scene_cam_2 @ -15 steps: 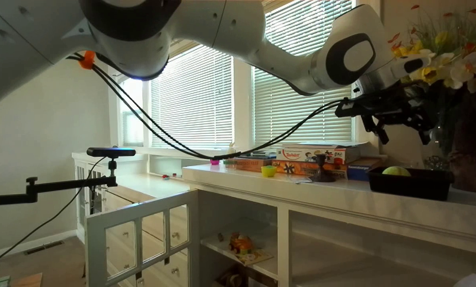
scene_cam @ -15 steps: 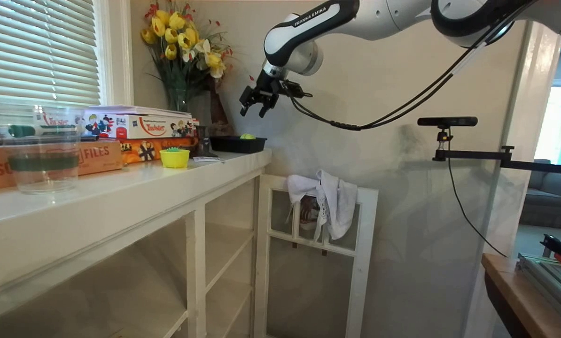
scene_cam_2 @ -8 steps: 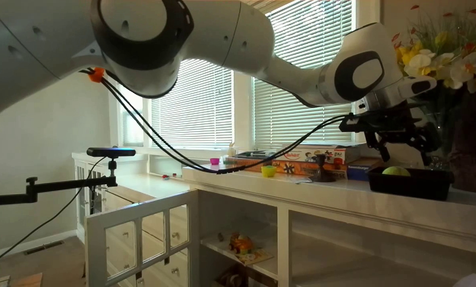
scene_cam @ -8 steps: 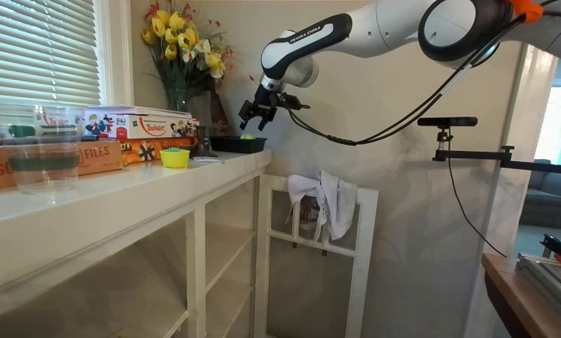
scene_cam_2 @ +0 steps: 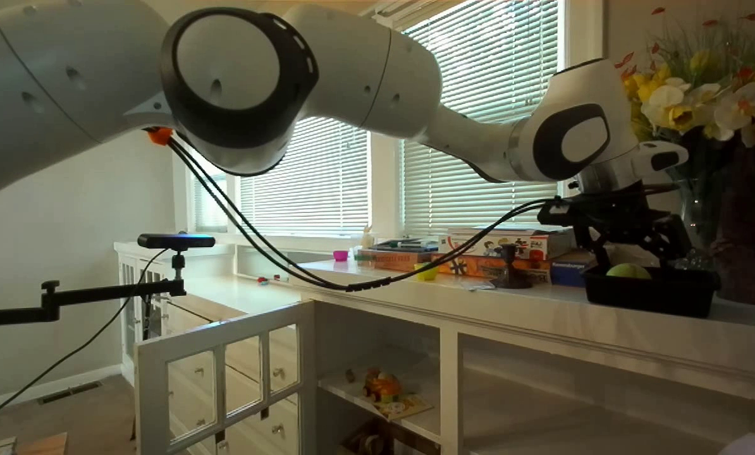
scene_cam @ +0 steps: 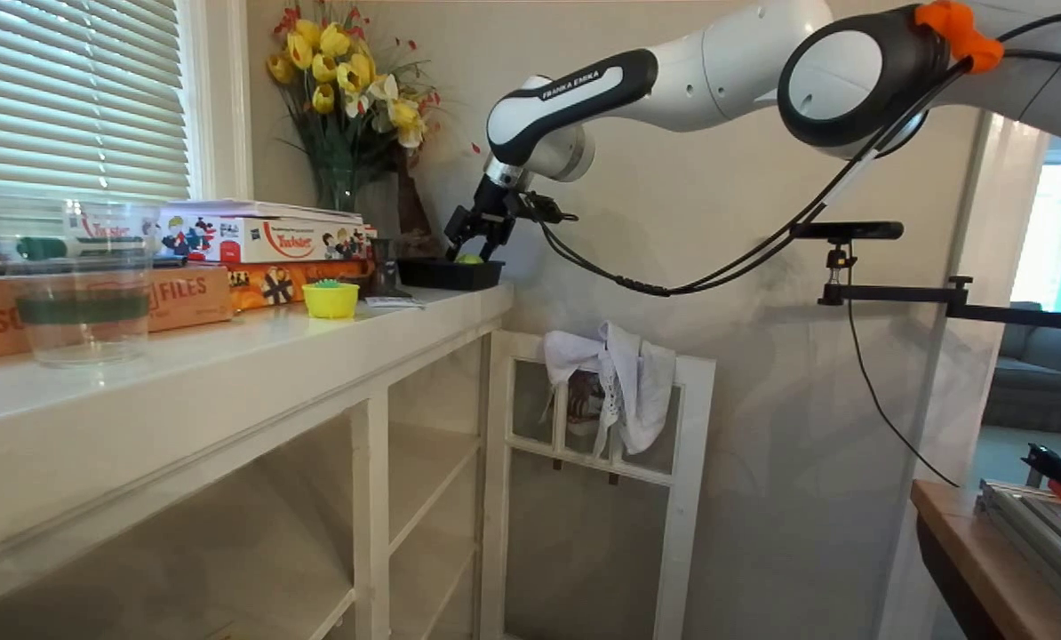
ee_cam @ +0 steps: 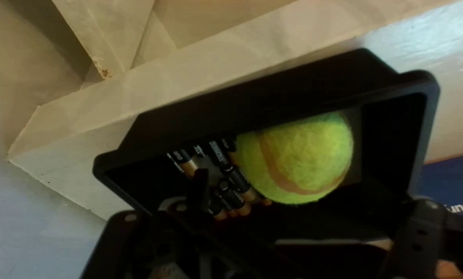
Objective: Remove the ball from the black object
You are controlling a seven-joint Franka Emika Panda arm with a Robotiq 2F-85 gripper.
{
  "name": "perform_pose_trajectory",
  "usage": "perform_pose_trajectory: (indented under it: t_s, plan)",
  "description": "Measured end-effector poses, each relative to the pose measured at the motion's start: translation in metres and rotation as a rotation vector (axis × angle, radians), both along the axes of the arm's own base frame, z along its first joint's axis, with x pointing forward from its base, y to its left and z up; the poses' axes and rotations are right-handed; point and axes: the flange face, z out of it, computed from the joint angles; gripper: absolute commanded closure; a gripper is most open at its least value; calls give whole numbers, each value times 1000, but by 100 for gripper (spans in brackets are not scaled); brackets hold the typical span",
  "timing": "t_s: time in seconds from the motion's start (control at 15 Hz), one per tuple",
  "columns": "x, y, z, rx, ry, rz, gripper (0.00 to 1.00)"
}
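Largest is the white cabinet [scene_cam: 228,400], which lies under the jaws, its painted top hard and glossy. Above the jaws the arm [scene_cam: 708,76] is bent, smooth-shelled in white and black. Directly below them sits the black tray [ee_cam: 254,102], rectangular and slope-sided with a rounded lip, probably thin plastic that a snagged finger could drag. The gripper [scene_cam_2: 635,260] stands parted and holds nothing, its fingertips at about rim height; whether either touches the tray cannot be told. The ball [ee_cam: 295,159] lies inside the tray, between the two fingers in an exterior view and just beyond their tips in the wrist view. It is a tennis ball, fuzzy yellow-green felt crossed by a curved orange-brown seam. It should prove light, springy and hard to harm, its nap giving the fingers good bite; the surest hold would be at its widest part, one finger to each side, since a pinch higher up could squirt it loose. Smallest are the batteries [ee_cam: 237,180], slick black-and-copper cylinders beside the ball toward one finger, likely to roll if nudged.
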Motion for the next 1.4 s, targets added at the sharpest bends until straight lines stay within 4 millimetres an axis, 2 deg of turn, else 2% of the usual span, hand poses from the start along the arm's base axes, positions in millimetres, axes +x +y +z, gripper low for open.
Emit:
perform_pose_trajectory:
  t_s: [0.07,0.2,0.47,0.53,0.93,1.2,1.4]
  plan:
    - [1,1,-2,2,2,2,26]
    - [1,1,-7,4,8,3,28]
    - [3,1,-10,3,7,5,57]
    - [3,1,-10,2,5,5,60]
    - [3,-2,-1,-10,-8,2,60]
    - [4,-3,36,-43,-70,2,60]
    - [5,6,70,-79,-122,61,60]
